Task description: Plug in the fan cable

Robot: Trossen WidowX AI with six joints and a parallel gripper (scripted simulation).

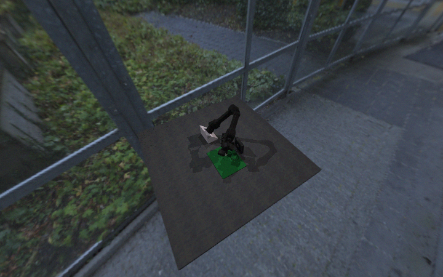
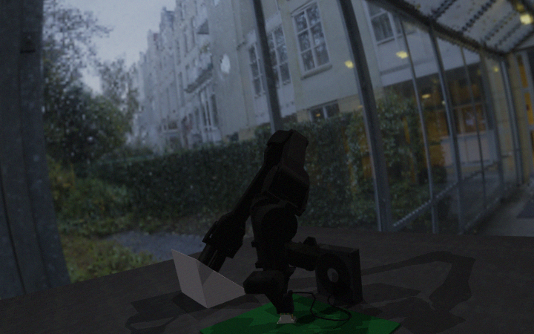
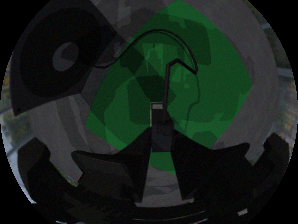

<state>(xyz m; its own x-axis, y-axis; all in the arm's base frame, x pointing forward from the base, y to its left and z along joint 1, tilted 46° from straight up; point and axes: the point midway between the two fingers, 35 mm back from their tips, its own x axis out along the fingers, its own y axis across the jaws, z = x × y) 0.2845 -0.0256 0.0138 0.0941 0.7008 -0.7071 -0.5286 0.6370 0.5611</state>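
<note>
My gripper point(image 2: 285, 309) point(image 3: 158, 129) points down over the green board point(image 1: 223, 169) point(image 2: 236, 324) point(image 3: 227, 85) and is shut on the fan cable's dark plug point(image 3: 162, 128). The pale fan header point(image 2: 286, 319) point(image 3: 157, 106) stands on the board right under the fingertips. In the exterior view the fingertips are down at the header, with no clear gap between. In the wrist view the plug covers most of the header, and one pale end shows beyond it. How deep the plug sits on the pins is hidden. The black cable point(image 3: 166, 90) rises from the plug and loops to the fan.
The black square fan point(image 1: 239, 145) point(image 2: 351, 276) point(image 3: 35, 65) stands upright beside the board, close to the arm. A pale angular block point(image 1: 208, 135) point(image 2: 190, 280) stands on the other side, where part of the arm meets or passes it. The dark table point(image 1: 195, 220) lies under everything.
</note>
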